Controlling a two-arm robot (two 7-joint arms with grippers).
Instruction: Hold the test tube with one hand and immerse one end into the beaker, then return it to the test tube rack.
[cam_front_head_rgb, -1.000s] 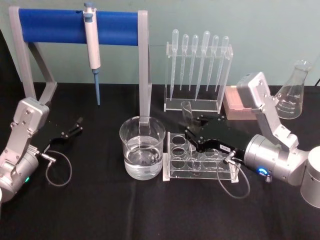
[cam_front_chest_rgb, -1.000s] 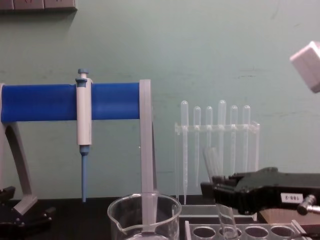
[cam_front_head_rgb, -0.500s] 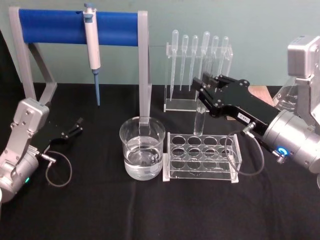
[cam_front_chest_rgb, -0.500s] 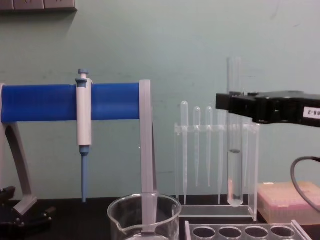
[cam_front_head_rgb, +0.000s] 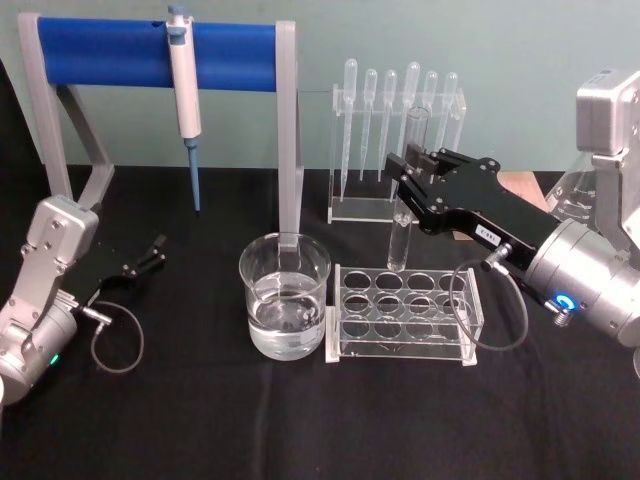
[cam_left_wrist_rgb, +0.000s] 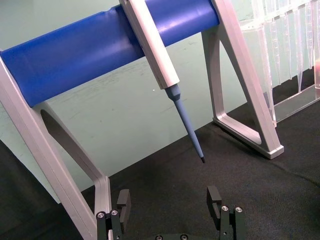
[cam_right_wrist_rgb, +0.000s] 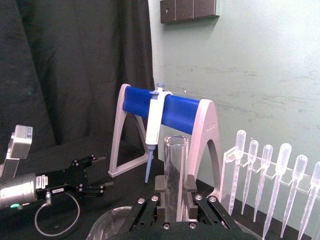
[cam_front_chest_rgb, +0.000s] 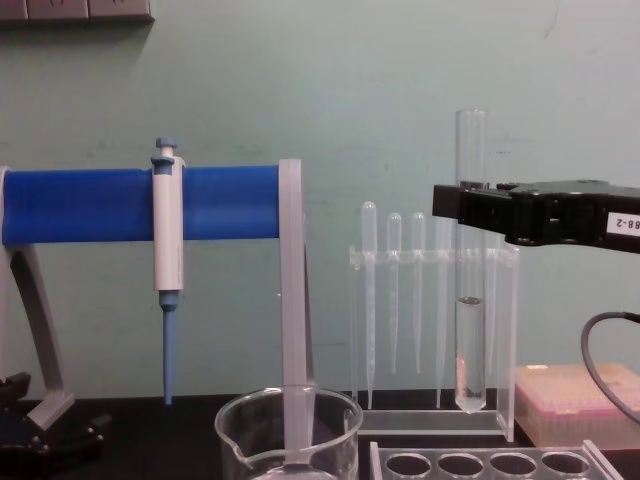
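We now have the test tube (cam_front_chest_rgb: 469, 340) fully out of the test tube rack (cam_front_head_rgb: 400, 346). A second ago it stood in a rack hole; since then our right gripper (cam_front_head_rgb: 405, 190), clamped around its upper part, has raised it upright, and its round bottom hangs clear above the rack. The lift looks finished, so we judge the next move is sideways to the beaker (cam_front_head_rgb: 262, 300) just beside the rack. Our left gripper (cam_left_wrist_rgb: 169, 200) sits parked low over the table (cam_front_head_rgb: 200, 420), jaws apart.
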